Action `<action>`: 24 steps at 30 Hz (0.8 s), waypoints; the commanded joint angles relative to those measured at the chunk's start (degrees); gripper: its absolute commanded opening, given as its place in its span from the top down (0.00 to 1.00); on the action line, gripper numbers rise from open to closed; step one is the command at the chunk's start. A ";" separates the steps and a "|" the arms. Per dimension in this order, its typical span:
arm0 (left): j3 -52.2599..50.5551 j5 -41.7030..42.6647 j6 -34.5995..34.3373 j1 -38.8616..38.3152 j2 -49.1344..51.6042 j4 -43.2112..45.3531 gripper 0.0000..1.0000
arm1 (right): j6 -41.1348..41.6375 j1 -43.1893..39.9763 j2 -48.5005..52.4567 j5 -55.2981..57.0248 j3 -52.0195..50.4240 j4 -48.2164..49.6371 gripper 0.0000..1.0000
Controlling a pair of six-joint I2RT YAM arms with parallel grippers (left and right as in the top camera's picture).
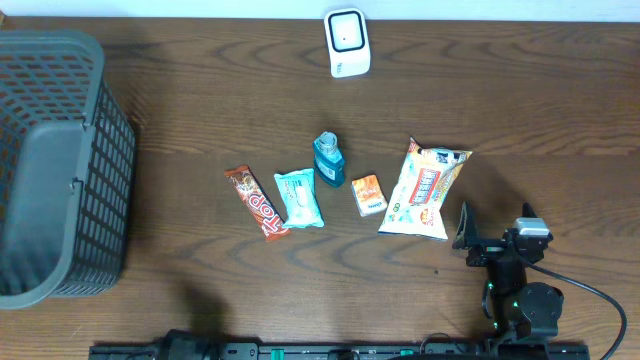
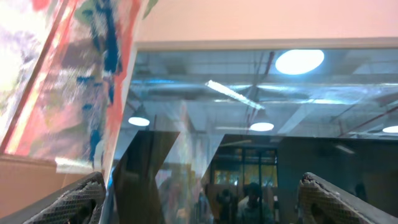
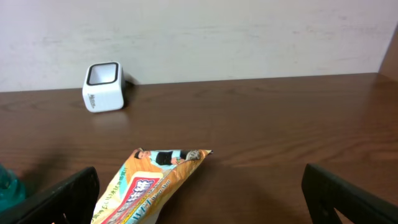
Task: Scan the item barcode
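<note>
overhead: i see my right gripper (image 1: 495, 232) spread wide and empty, bag (image 1: 425, 190) just ahead-left of its jaws.
left wrist: left gripper (image 2: 199, 186) spread wide, holding nothing.
right wrist: bag just ahead, nearer the left jaw; scanner (image 3: 104, 86) far ahead-left.

Table (image 1: 200, 110): dark grained wood, low sheen. Basket (image 1: 108, 175): matt grey plastic. Scanner (image 1: 347, 42): smooth white plastic; snack bag (image 1: 425, 190): glossy crinkled film.

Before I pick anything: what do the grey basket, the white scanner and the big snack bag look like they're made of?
Grey basket: likely moulded plastic, matte, with open lattice walls.
White scanner: seemingly a hard plastic shell, smooth, with a dark glossy window.
Snack bag: probably thin printed film, creased, with a crimped end.
</note>
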 commanded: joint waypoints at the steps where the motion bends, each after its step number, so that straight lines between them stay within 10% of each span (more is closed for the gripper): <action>1: -1.25 6.10 0.70 1.99 -1.88 0.11 0.02 | 0.72 -0.44 -0.07 0.09 -0.09 -0.24 0.01; 24: -3.02 1.75 0.76 5.75 -1.84 -2.71 0.02 | 0.72 -0.44 -0.07 0.09 -0.09 -0.22 0.01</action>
